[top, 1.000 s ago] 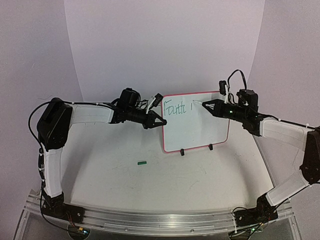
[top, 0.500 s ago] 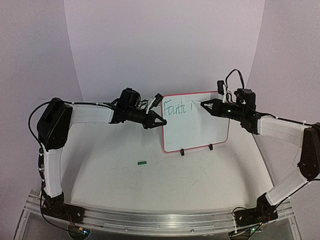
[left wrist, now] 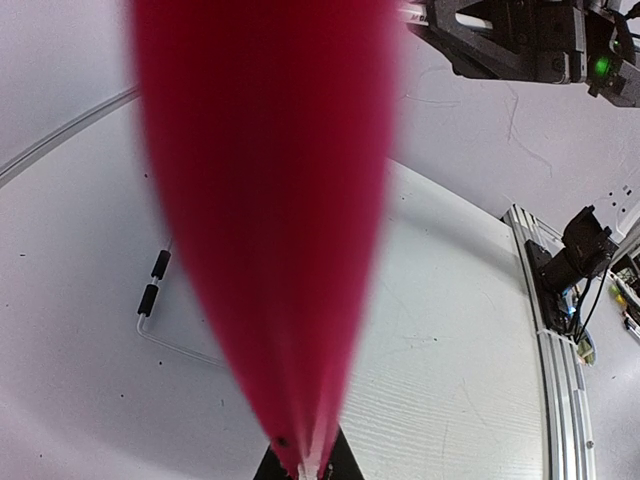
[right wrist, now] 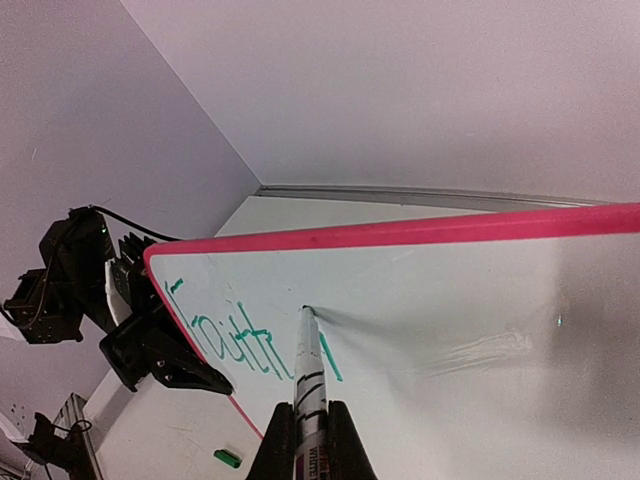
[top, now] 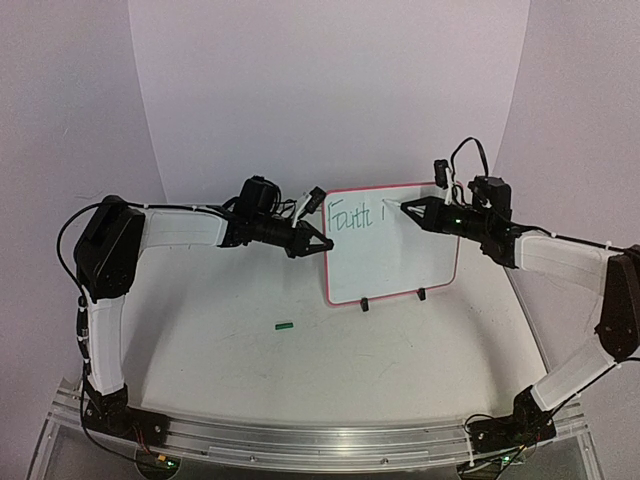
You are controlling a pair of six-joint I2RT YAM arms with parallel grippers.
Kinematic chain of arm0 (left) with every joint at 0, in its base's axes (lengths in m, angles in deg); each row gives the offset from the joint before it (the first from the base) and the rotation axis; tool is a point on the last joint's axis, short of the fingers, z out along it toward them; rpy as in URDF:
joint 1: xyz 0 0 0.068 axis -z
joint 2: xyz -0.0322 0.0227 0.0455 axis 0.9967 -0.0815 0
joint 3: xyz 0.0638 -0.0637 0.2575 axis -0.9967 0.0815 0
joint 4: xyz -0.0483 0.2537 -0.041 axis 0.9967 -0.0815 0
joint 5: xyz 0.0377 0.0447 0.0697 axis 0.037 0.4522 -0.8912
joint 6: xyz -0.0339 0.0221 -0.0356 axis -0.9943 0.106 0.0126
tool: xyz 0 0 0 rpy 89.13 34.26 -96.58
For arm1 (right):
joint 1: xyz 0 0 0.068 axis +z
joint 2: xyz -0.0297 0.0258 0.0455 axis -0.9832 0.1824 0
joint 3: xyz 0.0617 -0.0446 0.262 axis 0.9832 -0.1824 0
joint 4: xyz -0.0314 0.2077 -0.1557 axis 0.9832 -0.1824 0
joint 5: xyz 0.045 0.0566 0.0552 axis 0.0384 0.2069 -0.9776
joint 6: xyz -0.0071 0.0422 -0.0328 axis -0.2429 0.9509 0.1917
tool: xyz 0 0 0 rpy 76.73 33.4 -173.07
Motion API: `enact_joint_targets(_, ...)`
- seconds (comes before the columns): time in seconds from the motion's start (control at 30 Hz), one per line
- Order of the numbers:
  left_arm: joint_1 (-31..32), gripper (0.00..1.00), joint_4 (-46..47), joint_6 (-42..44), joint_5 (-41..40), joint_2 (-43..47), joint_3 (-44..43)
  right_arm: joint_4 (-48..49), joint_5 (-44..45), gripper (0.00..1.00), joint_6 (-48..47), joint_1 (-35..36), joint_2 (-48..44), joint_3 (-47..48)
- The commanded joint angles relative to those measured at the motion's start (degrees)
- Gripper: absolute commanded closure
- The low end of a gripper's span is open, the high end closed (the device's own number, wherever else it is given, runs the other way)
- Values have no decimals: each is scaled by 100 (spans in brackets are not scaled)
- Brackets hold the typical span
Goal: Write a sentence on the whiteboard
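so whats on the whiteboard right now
Along the whiteboard's top, green lettering reading roughly "Faith i", with the marker in the right gripper tipped against it. Whatever lies behind the marker barrel is hidden.

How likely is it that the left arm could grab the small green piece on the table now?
Probably not yet. Nothing lies between the left arm and the small green piece, but its jaws are shut on the red-pink rim of the small whiteboard, so it would have to let go.

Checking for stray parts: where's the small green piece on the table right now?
Top view: the small green piece lies on the table, left of centre, in front of the lower left corner of the whiteboard, touching nothing.
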Motion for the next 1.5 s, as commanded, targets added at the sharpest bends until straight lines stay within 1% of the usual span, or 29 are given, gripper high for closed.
enact_joint_targets(0.0, 224, 100, -1224, 204, 42, -277, 59, 249, -14, 100, -78, 16, -525, -133)
enact_joint_targets(0.17, 229, 100, -1219, 202, 51, -281, 59, 50, 184, 100, -157, 17, -674, -355)
enact_joint_targets(0.43, 235, 100, -1224, 201, 42, -268, 63, -205, 150, 100, -244, 21, -367, -402)
enact_joint_targets(1.03, 243, 100, -1224, 209, 34, -259, 59, -274, 365, 100, -276, 26, -89, -246)
enact_joint_targets(1.47, 251, 100, -1232, 215, 41, -259, 59, -53, 537, 100, -129, 24, -244, -66)
